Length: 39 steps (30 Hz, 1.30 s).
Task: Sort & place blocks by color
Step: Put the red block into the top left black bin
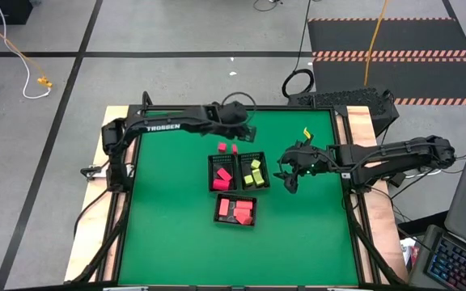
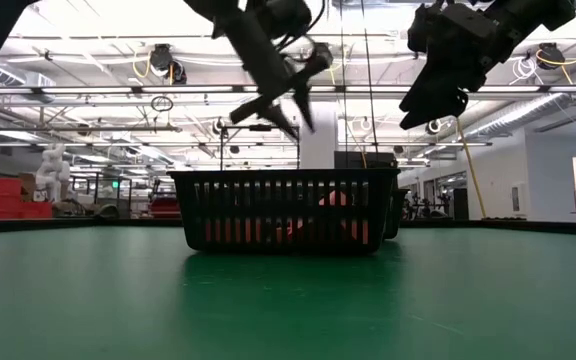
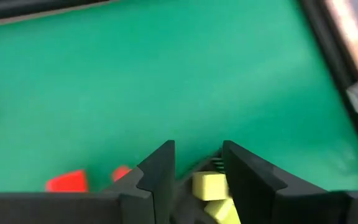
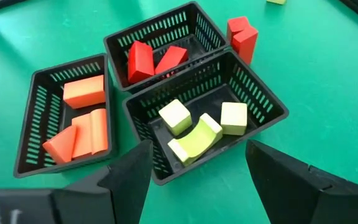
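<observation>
Three black mesh trays stand mid-table. One (image 4: 272, 112) holds yellow-green blocks (image 4: 197, 134). Another (image 4: 166, 25) holds red blocks (image 4: 142, 59). The near one (image 4: 30, 143) holds orange-red blocks (image 4: 82, 134). Two red blocks (image 1: 228, 148) stand on the mat beyond the trays, and one yellow block (image 1: 307, 133) lies toward the far left. My left gripper (image 1: 247, 132) hangs open, high above the trays' far side. Yellow blocks (image 3: 209, 185) show below through its gap (image 3: 197, 149). My right gripper (image 1: 288, 179) is raised and wide open (image 4: 197, 149) just right of the yellow tray.
The green mat (image 1: 168, 226) stretches bare to the near side and right of the trays. A dark raised frame (image 1: 348, 162) borders the table. In the low view, both grippers (image 2: 293, 95) (image 2: 433, 100) hang well above the near tray (image 2: 288, 210).
</observation>
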Each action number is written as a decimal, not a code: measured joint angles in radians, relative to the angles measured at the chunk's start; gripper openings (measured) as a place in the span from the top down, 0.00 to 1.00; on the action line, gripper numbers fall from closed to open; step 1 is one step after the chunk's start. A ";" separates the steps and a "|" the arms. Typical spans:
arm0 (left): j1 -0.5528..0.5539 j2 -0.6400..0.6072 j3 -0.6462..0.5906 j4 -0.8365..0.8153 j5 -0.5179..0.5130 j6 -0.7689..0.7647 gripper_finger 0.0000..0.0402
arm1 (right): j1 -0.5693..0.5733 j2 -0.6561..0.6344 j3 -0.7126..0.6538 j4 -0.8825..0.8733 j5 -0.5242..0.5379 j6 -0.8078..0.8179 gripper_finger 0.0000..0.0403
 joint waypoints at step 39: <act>0.015 0.145 0.000 -0.162 0.008 -0.192 0.36 | 0.091 -0.027 0.000 -0.157 -0.018 0.041 0.38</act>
